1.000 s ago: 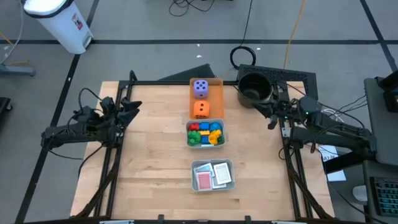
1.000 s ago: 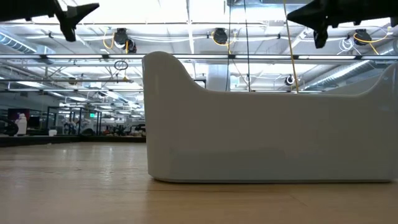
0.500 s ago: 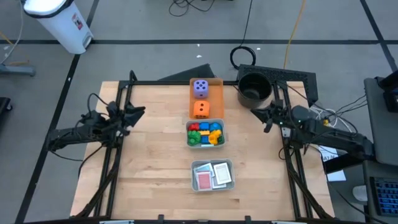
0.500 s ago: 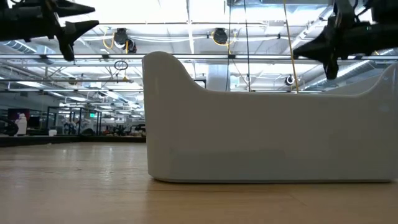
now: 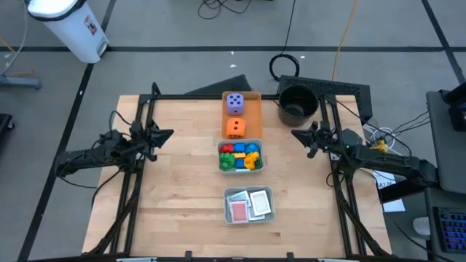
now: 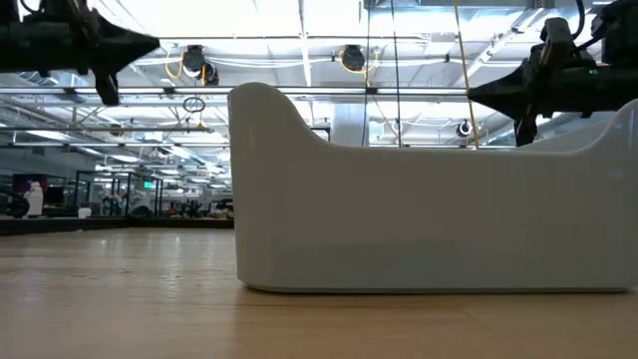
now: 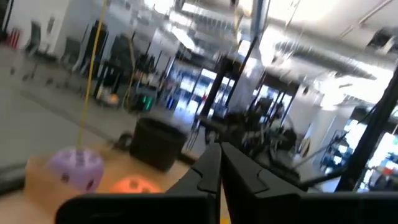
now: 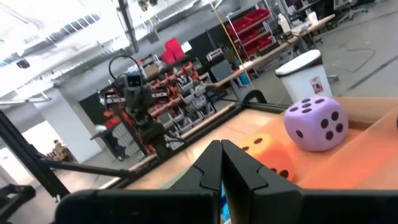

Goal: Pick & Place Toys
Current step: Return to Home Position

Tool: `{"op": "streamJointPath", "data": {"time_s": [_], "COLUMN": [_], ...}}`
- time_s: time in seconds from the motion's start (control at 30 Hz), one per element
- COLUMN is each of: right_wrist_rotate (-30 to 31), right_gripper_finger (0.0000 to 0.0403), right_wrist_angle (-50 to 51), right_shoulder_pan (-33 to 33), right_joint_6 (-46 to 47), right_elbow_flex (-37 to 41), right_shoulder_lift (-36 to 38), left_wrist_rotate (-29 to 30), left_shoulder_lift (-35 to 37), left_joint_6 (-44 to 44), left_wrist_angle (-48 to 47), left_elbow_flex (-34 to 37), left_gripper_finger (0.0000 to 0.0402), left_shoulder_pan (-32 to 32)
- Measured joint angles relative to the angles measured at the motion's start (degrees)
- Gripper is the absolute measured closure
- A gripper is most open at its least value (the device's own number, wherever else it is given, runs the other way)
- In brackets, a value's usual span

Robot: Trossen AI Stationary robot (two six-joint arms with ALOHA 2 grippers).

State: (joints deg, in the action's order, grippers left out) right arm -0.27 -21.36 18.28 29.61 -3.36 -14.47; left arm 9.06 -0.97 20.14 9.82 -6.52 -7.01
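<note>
We see the purple die point(image 5: 234, 103) and the orange die point(image 5: 234, 128) sitting on the flat orange tray point(image 5: 254, 109) at the far side of the table point(image 5: 182, 189). The purple die is farther back, and the orange die is just in front of it.

Just beside the orange tray, nearer to us, is the top grey tray point(image 5: 220, 157). The red, green, blue and yellow bricks point(image 5: 240, 156) are piled inside it.

A little nearer, apart from that tray, is the bottom grey tray point(image 5: 248, 189). The cards point(image 5: 247, 205) lie flat in it. One is pink-red and others are pale.

The left gripper point(image 5: 170, 134) hangs in the air over the left part of the table, well apart from the trays. It points at the middle. Its fingers point(image 7: 208, 171) are pressed together and hold nothing.

The right gripper point(image 5: 294, 133) hangs in the air over the right part of the table and points at the middle too. Its fingers point(image 8: 208, 165) are pressed together and hold nothing.

A black pot point(image 5: 297, 103) sits at the far right corner of the table, near the right arm. A white bin point(image 5: 69, 25) stands on the floor, far off past the left corner.
</note>
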Motion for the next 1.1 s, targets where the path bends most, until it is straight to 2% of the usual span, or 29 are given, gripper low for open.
{"op": "streamJointPath", "data": {"time_s": [0.23,0.37,0.47,0.63,0.8,0.97,1.1], "right_wrist_rotate": [0.00,0.00,0.00,0.00,0.00,0.00,0.00], "right_gripper_finger": [0.0402,0.0400,0.0400,0.0399,0.0399,0.0399,0.0399], "right_wrist_angle": [2.73,7.49,7.45,7.47,7.61,8.78,8.78], "right_shoulder_pan": [0.00,0.00,0.00,0.00,0.00,0.00,0.00], "right_joint_6": [-2.09,-1.10,-1.46,-1.79,-1.82,-1.84,-1.81], "right_elbow_flex": [0.16,0.22,0.25,0.27,0.31,0.31,0.32], "right_shoulder_lift": [-0.03,-0.08,-0.06,-0.06,-0.06,-0.06,-0.06], "left_wrist_rotate": [0.50,6.66,11.28,14.62,12.22,7.80,6.51], "left_shoulder_lift": [-0.03,-0.02,-0.02,-0.02,-0.02,-0.02,-0.35], "left_joint_6": [2.87,2.53,0.83,-0.95,-2.14,-1.97,-0.13], "left_wrist_angle": [-8.24,-10.43,-11.18,-11.64,-11.00,-1.42,0.39], "left_elbow_flex": [0.00,0.00,0.00,0.00,0.23,5.03,5.64], "left_gripper_finger": [0.0398,0.0387,0.0385,0.0398,0.0389,0.0398,0.0390], "left_shoulder_pan": [0.00,0.00,0.00,0.00,0.00,0.00,0.00]}}
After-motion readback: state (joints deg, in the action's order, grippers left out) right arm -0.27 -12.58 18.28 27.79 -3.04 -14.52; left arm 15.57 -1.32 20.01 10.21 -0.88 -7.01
